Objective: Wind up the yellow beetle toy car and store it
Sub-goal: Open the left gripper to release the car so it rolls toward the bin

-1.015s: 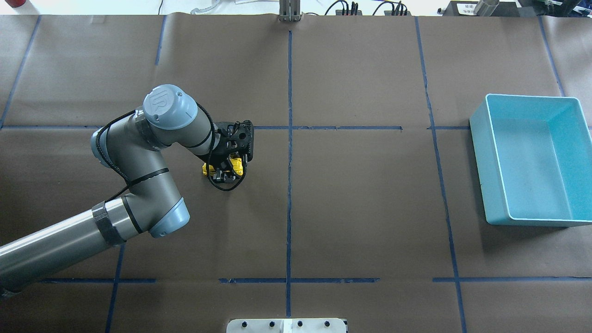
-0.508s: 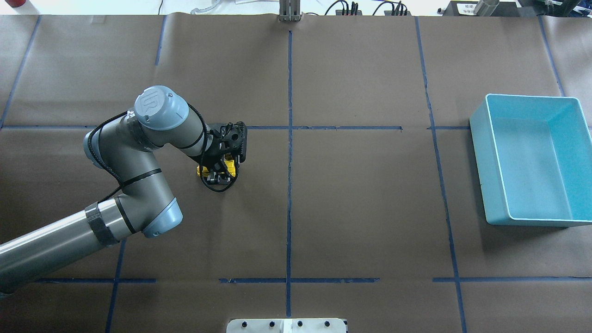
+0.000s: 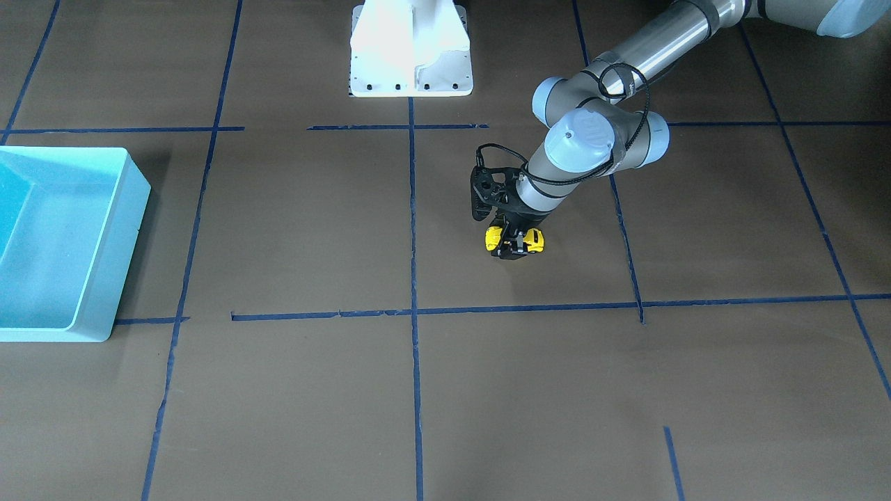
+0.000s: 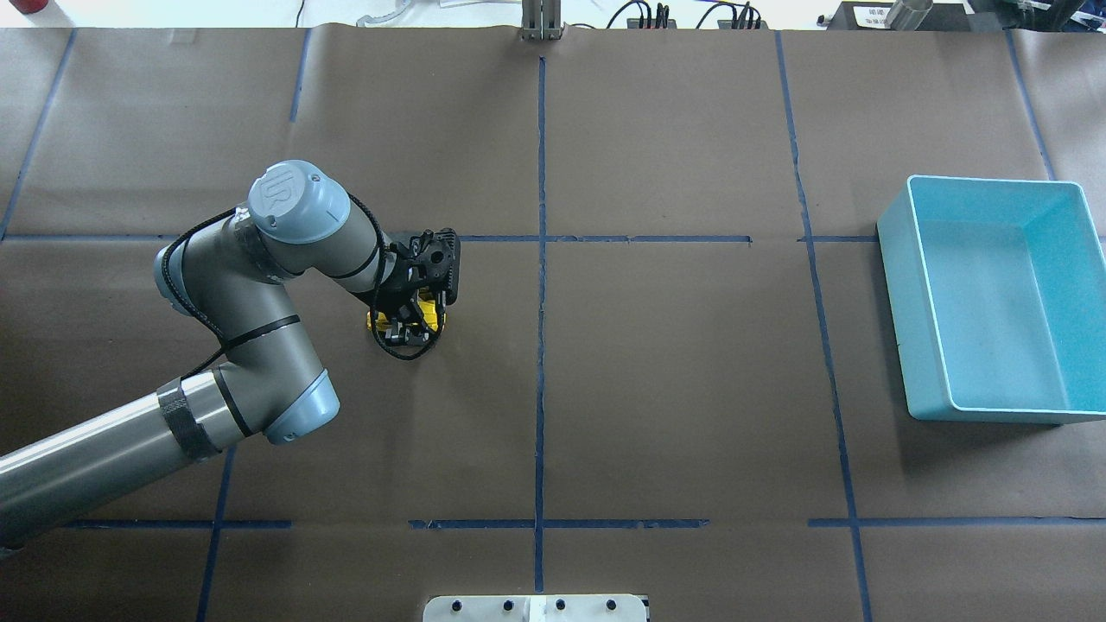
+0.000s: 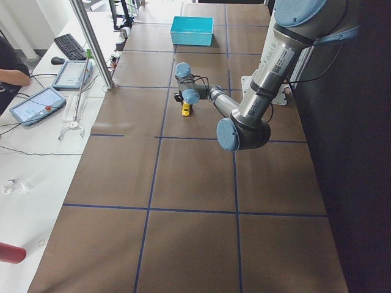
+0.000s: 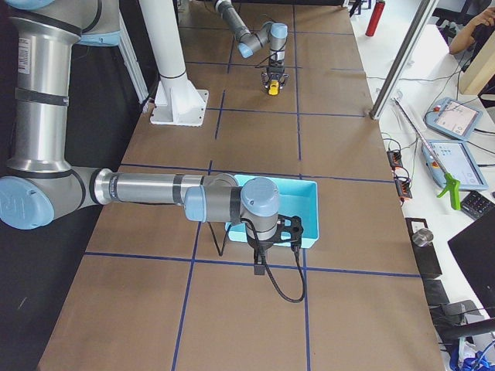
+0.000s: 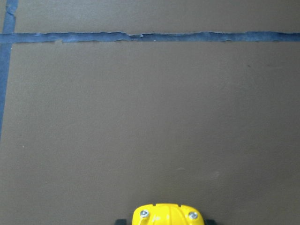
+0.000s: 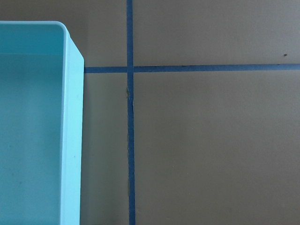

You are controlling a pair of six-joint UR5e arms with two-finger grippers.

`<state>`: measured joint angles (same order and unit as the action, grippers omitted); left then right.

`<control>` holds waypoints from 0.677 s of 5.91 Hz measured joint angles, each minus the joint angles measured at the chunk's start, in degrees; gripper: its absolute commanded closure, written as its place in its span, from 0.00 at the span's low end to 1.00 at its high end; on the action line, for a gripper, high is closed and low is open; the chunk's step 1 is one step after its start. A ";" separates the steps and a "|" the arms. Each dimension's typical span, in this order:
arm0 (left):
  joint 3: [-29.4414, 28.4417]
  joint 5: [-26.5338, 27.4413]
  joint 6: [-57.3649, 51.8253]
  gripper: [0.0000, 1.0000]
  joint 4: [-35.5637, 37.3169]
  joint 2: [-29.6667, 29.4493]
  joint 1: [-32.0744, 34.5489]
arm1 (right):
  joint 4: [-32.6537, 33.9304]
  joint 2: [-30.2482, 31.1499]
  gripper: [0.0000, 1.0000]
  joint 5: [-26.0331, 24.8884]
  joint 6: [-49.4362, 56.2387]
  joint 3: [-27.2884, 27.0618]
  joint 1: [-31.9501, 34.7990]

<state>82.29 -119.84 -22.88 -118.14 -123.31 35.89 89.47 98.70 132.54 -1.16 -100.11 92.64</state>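
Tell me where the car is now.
Overhead view, left half: the car is between the left hand's opening fingers, far from the bin at the right edge.

The left hand (image 4: 404, 325) has moved a little along the bench (image 4: 657, 389) toward the robot's left side, and the yellow beetle toy car (image 4: 429, 306) went with it.

We are looking at the left arm (image 4: 259, 328): it is showing grey metal tubes and light blue joint caps (image 4: 298, 194), one carrying a UR mark. A black cable (image 4: 403, 356) is looping by the wrist, black tape (image 4: 186, 423) is wrapping one tube, and the left gripper (image 3: 514, 245) is showing all black.
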 measured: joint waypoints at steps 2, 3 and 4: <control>-0.06 0.02 -0.78 0.00 0.02 -0.01 0.03 | 0.00 0.00 0.00 0.00 0.00 0.00 0.00; -0.09 0.04 -0.83 0.00 0.04 -0.01 0.02 | 0.00 0.00 0.00 0.00 0.02 0.00 0.00; -0.10 0.04 -0.84 0.00 0.08 -0.01 0.03 | 0.00 0.00 0.00 0.00 0.02 0.00 0.00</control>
<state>82.19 -119.80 -23.73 -118.06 -123.31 35.92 89.47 98.70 132.54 -1.14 -100.11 92.64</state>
